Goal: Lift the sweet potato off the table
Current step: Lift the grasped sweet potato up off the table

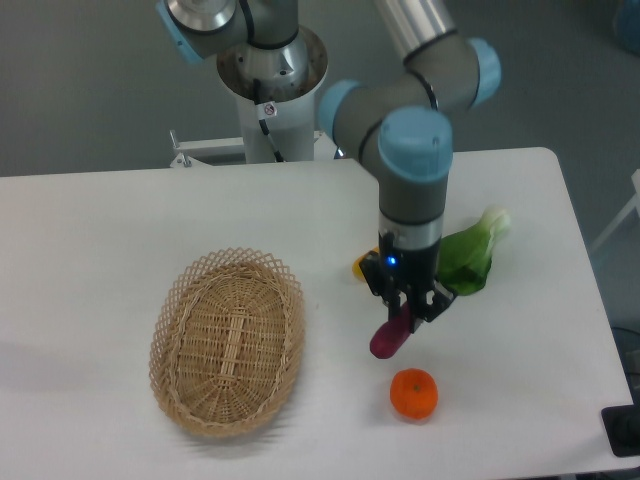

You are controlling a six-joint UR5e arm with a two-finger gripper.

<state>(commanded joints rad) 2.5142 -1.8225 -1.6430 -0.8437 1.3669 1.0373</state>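
The sweet potato [388, 338], a small dark reddish-purple tuber, hangs tilted well above the white table [100, 240], its upper end pinched between the fingers. My gripper [408, 312] points straight down and is shut on that upper end. The potato's lower tip points down-left, towards the table between the basket and the orange. Part of its top is hidden by the fingers.
A woven wicker basket [228, 340] lies to the left. A round orange [414, 393] sits just below-right of the potato. A yellow fruit [364, 265] peeks out behind the gripper, and a green leafy vegetable [470, 255] lies to the right.
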